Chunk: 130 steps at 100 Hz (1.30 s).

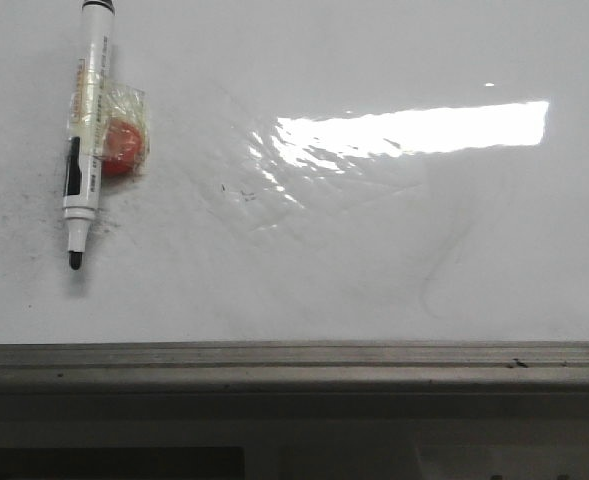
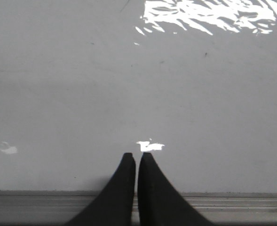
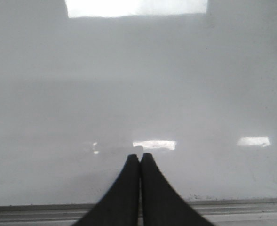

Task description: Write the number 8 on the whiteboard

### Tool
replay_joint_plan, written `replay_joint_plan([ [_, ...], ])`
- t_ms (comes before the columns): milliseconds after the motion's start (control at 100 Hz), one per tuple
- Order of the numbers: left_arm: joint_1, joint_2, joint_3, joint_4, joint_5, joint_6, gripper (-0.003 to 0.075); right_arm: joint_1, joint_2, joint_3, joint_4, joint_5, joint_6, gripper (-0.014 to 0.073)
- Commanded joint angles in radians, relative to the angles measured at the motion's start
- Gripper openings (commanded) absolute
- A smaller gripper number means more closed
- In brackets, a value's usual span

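Lying uncapped: marker (image 1: 86,135) is resting on whiteboard (image 1: 374,250), tip toward rail (image 1: 294,365), ready for your pickup.
Jaws: left gripper (image 2: 136,157) and right gripper (image 3: 140,157) are both pinching closed, empty.
Number 8: none showing yet.

Count, front view: one whiteboard (image 1: 374,270), with one grey metal rail (image 1: 294,365) along its near edge. One marker (image 1: 86,130), uncapped, lying on the board at the far left, well away from the rail. One small clear wrapper (image 1: 114,125) holding one red-orange round item (image 1: 122,147), touching the marker's right side. One large bright glare patch (image 1: 414,128) right of the marker. No drawn figure visible: zero.

Wrist views: one left gripper (image 2: 137,157), one right gripper (image 3: 139,157); two fingers each, tips pressed together, nothing between them.
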Motion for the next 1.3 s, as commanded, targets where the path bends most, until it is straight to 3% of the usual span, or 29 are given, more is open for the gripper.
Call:
replay_joint_plan([
  [0,0.004,-0.032,0.031,0.002,-0.052,-0.007,-0.0020,-0.002,-0.022,0.013,0.006,-0.033,-0.005,-0.0063],
  [620,0.004,-0.032,0.031,0.002,-0.052,-0.007,-0.0020,-0.002,-0.022,0.013,0.006,-0.033,-0.005,-0.0064],
  [1020,0.004,-0.032,0.031,0.122,-0.069,0.014,-0.0020,-0.002,-0.022,0.013,0.006,-0.033,-0.005,-0.0063],
  [1140,0.004,-0.032,0.031,0.231,-0.091,0.014,-0.0020,-0.002,-0.022,0.013,0.002,-0.033,-0.005,-0.0063],
  [1290,0.004,-0.032,0.031,0.198,-0.115,0.014,-0.0020,-0.002,-0.022,0.013,0.002,-0.033,-0.005,-0.0063],
])
